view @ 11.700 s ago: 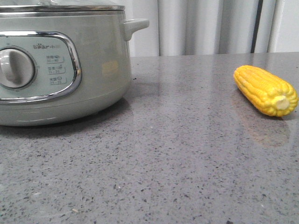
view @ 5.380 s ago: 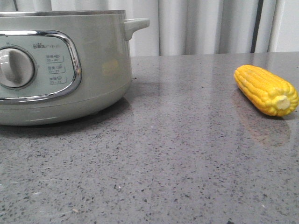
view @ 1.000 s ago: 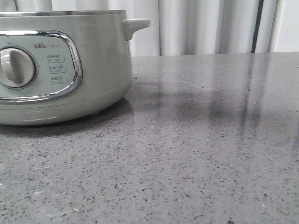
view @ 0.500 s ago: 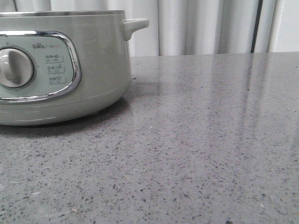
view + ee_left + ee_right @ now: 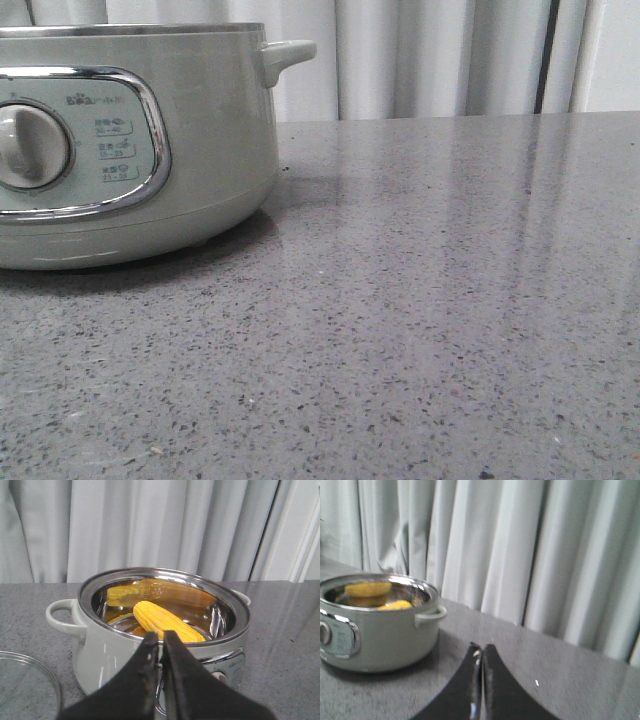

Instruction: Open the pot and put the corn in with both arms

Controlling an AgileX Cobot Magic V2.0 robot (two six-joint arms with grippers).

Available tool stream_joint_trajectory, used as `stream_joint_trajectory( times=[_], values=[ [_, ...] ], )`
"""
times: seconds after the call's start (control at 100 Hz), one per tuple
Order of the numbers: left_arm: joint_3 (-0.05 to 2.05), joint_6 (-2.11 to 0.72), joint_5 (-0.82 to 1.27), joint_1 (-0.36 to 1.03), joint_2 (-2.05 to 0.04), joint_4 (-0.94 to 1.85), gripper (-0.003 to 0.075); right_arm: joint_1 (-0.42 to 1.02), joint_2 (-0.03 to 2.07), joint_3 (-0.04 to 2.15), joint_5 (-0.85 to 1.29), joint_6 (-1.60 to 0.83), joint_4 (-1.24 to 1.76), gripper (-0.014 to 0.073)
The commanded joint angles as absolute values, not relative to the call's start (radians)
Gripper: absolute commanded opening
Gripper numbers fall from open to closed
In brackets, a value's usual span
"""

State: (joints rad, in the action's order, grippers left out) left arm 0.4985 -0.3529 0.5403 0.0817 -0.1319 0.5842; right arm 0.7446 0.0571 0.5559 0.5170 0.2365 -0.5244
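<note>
The pale grey-green pot stands at the left of the front view with no lid on it. In the left wrist view the pot is open and the yellow corn lies inside on its shiny steel bottom. My left gripper is shut and empty, just in front of the pot's near rim. The right wrist view shows the pot off to one side, with the corn inside. My right gripper is shut and empty above the counter, apart from the pot.
The glass lid lies flat on the grey speckled counter beside the pot. Pale curtains hang behind the counter. The pot's side handle juts out toward the counter's middle.
The lid has come off the pot and the corn has left the counter at the right; it now lies in the pot. In the last second the whole front view edged slightly left.
</note>
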Motion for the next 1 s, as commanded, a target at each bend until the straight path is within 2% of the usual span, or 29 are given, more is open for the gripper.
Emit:
stream_joint_trajectory(
  times=[0.0,0.56,0.75,0.99],
  values=[
    [0.524,-0.351,0.473,0.096,-0.146,0.605,-0.0020,0.744,0.134,0.576,0.355,0.244,-0.567,-0.0060],
    [0.524,-0.351,0.470,0.096,-0.146,0.621,-0.0020,0.744,0.198,0.576,0.361,0.244,-0.567,-0.0064],
    [0.446,-0.351,0.463,0.096,-0.144,0.609,-0.0020,0.744,0.198,0.576,0.361,0.244,-0.567,-0.0064],
    [0.188,-0.256,0.282,0.096,-0.055,0.246,-0.0020,0.744,0.198,0.576,0.361,0.244,-0.567,-0.0064]
  ],
)
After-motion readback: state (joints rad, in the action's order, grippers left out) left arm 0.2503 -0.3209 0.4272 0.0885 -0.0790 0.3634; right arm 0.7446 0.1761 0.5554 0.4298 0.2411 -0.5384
